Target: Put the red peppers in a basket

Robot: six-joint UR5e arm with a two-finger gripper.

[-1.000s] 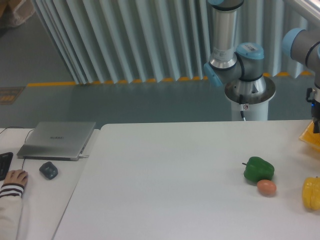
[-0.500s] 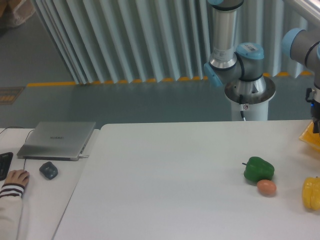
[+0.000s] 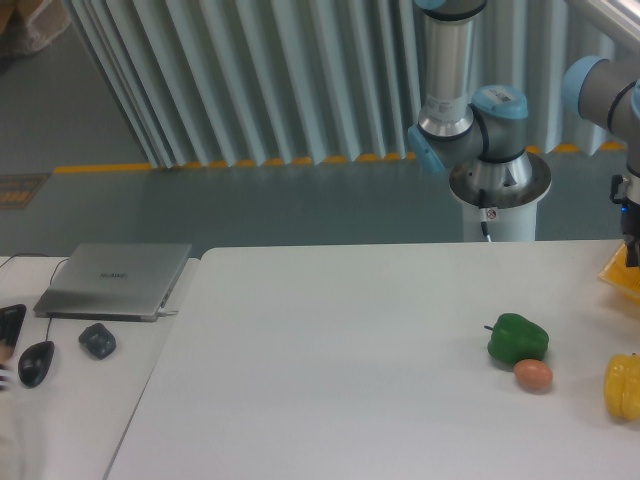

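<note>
On the table [image 3: 350,350], green pepper [image 3: 517,338] touches egg [image 3: 533,375]; fingers' state cannot be told.

A green pepper [image 3: 518,338] lies touching an egg [image 3: 533,375], near a yellow pepper [image 3: 622,387].

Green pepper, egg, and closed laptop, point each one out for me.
green pepper [image 3: 518,338], fixed camera view, on the middle of its body
egg [image 3: 533,375], fixed camera view, on its centre
laptop [image 3: 115,279], fixed camera view, on the middle of its closed lid
</note>
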